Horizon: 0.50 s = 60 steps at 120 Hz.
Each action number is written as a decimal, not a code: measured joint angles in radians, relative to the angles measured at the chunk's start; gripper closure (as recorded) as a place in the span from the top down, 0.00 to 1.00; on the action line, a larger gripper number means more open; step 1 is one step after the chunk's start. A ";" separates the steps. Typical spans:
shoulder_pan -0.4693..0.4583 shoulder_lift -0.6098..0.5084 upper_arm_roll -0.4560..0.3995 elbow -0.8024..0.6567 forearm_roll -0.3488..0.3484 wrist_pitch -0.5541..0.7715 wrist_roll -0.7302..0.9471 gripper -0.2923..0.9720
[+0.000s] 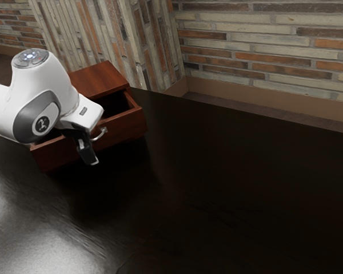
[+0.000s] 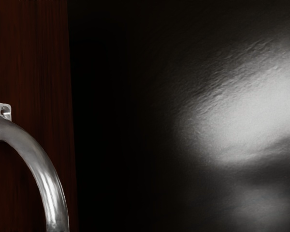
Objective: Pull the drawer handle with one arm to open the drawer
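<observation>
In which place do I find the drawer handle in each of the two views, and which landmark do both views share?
Exterior view: the handle is a small metal loop on the drawer front, in the exterior view's left half, just below the white arm.
Wrist view: the handle is a large curved metal bar lying against the drawer front.
Shared landmark: the red-brown drawer front, with the dark table beside it.

Reddish wood drawer; polished metal handle — glossy dark table, rough brick wall.
</observation>
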 joint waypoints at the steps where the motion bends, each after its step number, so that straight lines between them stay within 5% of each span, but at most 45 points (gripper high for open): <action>1: 0.001 0.000 0.000 0.001 -0.003 0.000 0.000 0.77; 30: 0.020 -0.007 0.002 0.023 -0.123 -0.004 -0.007 0.77; 60: 0.021 -0.089 -0.009 0.055 -0.144 -0.066 -0.015 0.77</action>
